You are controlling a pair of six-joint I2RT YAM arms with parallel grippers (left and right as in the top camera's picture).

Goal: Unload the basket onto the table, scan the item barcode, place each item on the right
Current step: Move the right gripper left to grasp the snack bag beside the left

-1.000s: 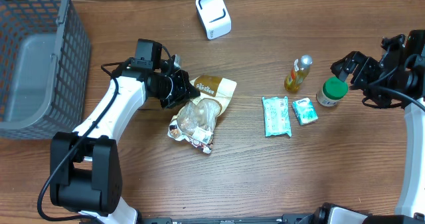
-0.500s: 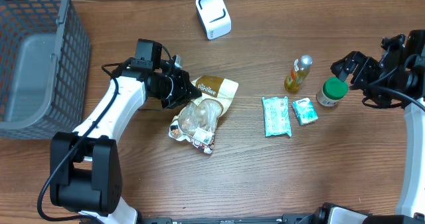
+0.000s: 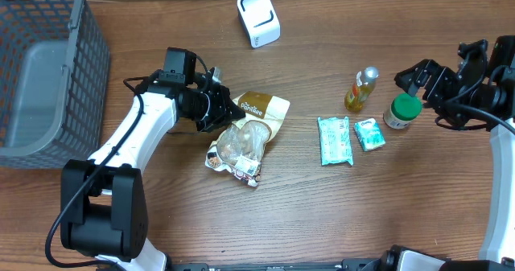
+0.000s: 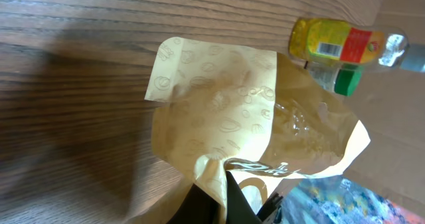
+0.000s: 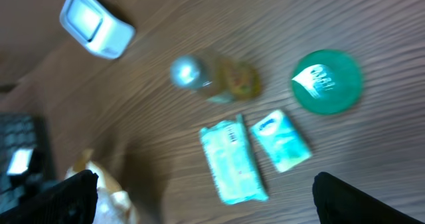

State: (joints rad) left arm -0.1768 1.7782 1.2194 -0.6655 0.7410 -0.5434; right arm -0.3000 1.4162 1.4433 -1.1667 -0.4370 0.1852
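Snack bag (image 3: pixel 244 138), a tan and clear pouch with a brown label end, sits left of centre on the wooden table (image 3: pixel 322 215), well below the white scanner (image 3: pixel 258 18) at the far edge; its upper left edge is pinched in the left gripper (image 3: pixel 222 110), whose jaws are closed tight on the crumpled film; in the left wrist view the bag (image 4: pixel 246 124) fans away from the dark fingers (image 4: pixel 206 201) with its pale printed side up, and no barcode shows on that face; its lower end seems to lie on the wood, though whether the rest is raised off the table I cannot tell; the right gripper (image 3: pixel 417 82) hangs above the right side of the table with its jaws spread wide and nothing between them, just above and beside the green-lidded jar (image 3: pixel 401 111); in the right wrist view its fingers (image 5: pixel 352 197) frame the scene from either bottom corner, blurred; a small bottle (image 3: pixel 362 88) of yellow liquid stands just left of the jar; two teal packets lie below it, the larger packet (image 3: pixel 335 140) beside the smaller packet (image 3: pixel 369 133); a grey mesh basket (image 3: pixel 80 54) fills the far left corner.
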